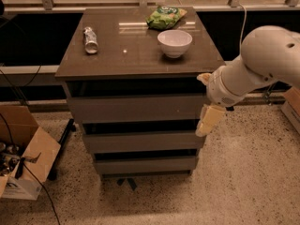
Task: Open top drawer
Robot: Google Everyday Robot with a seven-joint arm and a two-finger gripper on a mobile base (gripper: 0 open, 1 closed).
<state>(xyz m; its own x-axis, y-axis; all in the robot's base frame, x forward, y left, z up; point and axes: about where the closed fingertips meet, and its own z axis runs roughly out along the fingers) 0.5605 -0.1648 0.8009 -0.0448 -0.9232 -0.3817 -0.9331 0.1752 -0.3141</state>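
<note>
Speckled terrazzo floor (243, 186) below us, and on it a glossy brown table (126, 62) with three flat, handleless grey fronts. The top drawer (136, 108), the widest, sits right under the tabletop with a dark slot above it. Our pale, blocky tool (206, 122) hangs at that drawer's right edge; it is spread wide. Up top are a round white bowl (174, 42), a crinkled green bag (165, 17) and a can (90, 40) on its side. The floor stretches wide in front and to the right, with a cardboard box (28, 149) on the left.
</note>
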